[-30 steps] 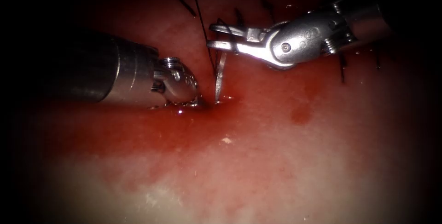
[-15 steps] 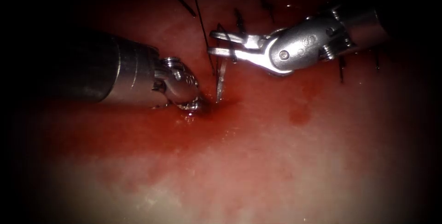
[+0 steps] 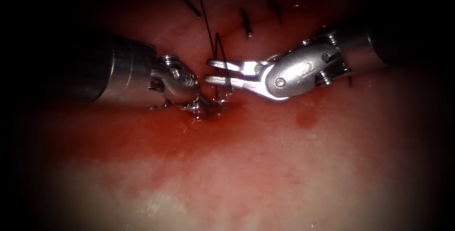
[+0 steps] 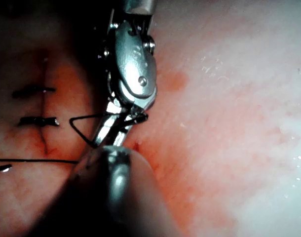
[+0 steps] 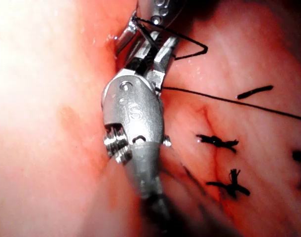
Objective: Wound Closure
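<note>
The right tool (image 3: 208, 69) reaches in from the right of the cut, its jaws parted close to the curved needle (image 3: 224, 93). The needle points down, with its tip in the tissue (image 3: 284, 174) at the wet spot beside the cut. The left tool (image 3: 201, 104) comes in from the left and presses its tip into the tissue right next to the needle. Black thread (image 3: 204, 17) runs down from the far edge and loops around the right tool's jaws (image 4: 108, 132). That loop (image 5: 190, 47) also shows beside the jaws (image 5: 150, 47) in the right wrist view.
Finished black stitches (image 3: 246, 22) cross the cut farther back, with knots and short cut ends (image 5: 217, 141) (image 4: 39, 121). Red fluid (image 3: 189, 131) pools around the needle site and spreads toward the front. A darker red spot (image 3: 305, 117) lies below the right tool.
The right tool has moved down and left, and less of the needle shows above the tissue. The left tool has stayed pressed on the tissue.
</note>
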